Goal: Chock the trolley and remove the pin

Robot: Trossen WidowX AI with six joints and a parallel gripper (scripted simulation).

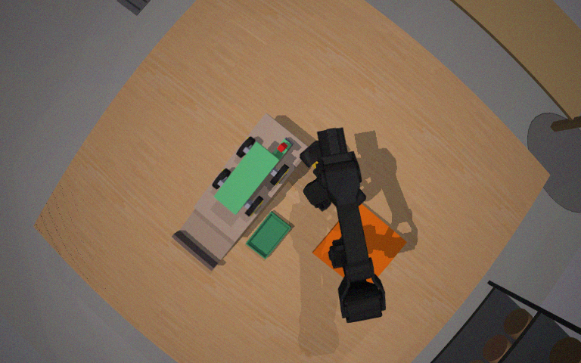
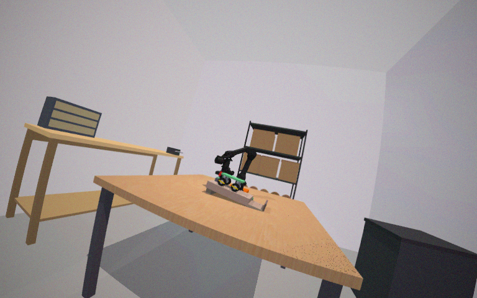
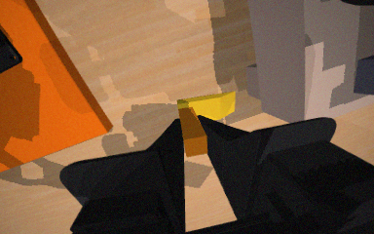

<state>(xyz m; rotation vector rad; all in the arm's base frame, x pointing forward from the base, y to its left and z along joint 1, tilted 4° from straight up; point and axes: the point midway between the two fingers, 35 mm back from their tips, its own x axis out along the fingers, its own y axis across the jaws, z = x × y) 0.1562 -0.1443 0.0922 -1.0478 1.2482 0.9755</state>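
My gripper is shut on the orange handle of the yellow chock, beside the uphill part of the ramp. The chock is at or near table height; any gap below it cannot be told, and its black base is hidden. The trolley, with a green deck and black wheels, stands on the ramp. The red-headed stop pin stands at the trolley's uphill end. The green tray lies empty beside the ramp's lower half.
An orange square plate lies under the arm, to the right of the tray in the top view. The arm reaches over it. A dark end stop crosses the ramp's downhill end.
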